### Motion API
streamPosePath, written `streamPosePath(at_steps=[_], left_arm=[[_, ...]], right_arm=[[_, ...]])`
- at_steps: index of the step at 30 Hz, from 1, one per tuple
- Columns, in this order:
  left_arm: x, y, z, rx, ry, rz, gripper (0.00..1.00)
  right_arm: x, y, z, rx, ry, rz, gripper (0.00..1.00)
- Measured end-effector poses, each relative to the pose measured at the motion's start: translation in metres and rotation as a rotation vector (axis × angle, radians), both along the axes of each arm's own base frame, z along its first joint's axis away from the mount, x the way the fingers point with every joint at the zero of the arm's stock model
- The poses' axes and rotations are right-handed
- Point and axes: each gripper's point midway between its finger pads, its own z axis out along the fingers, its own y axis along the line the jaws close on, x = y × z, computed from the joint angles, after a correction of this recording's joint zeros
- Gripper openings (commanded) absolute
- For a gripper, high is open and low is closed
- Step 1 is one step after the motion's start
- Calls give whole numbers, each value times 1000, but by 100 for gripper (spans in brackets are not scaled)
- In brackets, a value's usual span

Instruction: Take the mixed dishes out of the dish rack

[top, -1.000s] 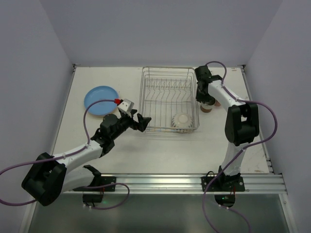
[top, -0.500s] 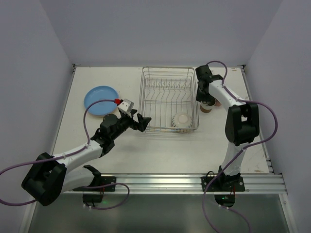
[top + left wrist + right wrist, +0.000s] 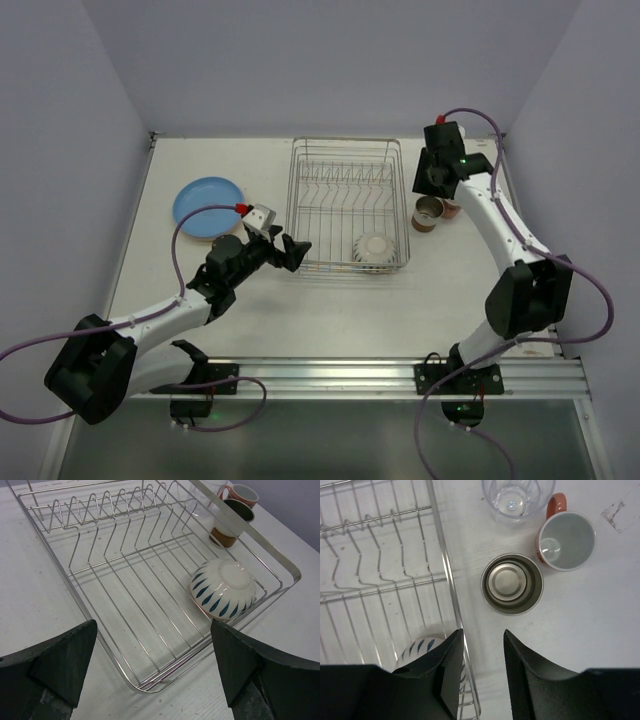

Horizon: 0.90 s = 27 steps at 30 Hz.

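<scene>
Right wrist view: cream bowl [image 3: 420, 647] partly hidden behind right gripper [image 3: 481, 634]; clear tumbler [image 3: 517, 497] cropped by the top edge. Left wrist view: dish rack [image 3: 280, 555] far right corner cropped.

Steel-lined cup [image 3: 512, 584] upright on white bench [image 3: 590, 630], seen from straight above, mouth up. Orange-handled mug [image 3: 567, 540] just beside cup, up and right of it, upright, pale inside, handle toward top edge. Clear tumbler [image 3: 517, 497] beyond cup at top edge, upright, cut by frame. Dish rack [image 3: 442, 575] side wire just left of cup, tines further left. Bowl [image 3: 422, 647], cream with blue petal marks, inside rack, down-left of cup, partly hidden. Right gripper [image 3: 482, 632] below cup, jaws narrowly apart, nothing between.
</scene>
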Motion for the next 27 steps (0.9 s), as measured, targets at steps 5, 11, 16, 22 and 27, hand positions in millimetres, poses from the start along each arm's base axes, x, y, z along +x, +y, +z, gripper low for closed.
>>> streamPosePath(at_steps=[5, 11, 16, 22, 27], left_arm=[[0, 0, -1, 1, 3, -3, 100], [-1, -1, -1, 1, 4, -6, 100], [-1, -1, -1, 1, 4, -9, 100], [-1, -1, -1, 2, 4, -9, 100], [-1, -1, 0, 0, 2, -9, 100]], right_arm=[[-23, 13, 32, 87, -73, 63, 44], [-57, 42, 18, 145, -38, 173, 61], [-79, 56, 4, 204, 5, 237, 99], [-87, 72, 18, 282, -40, 307, 99], [-88, 85, 14, 303, -23, 336, 99]])
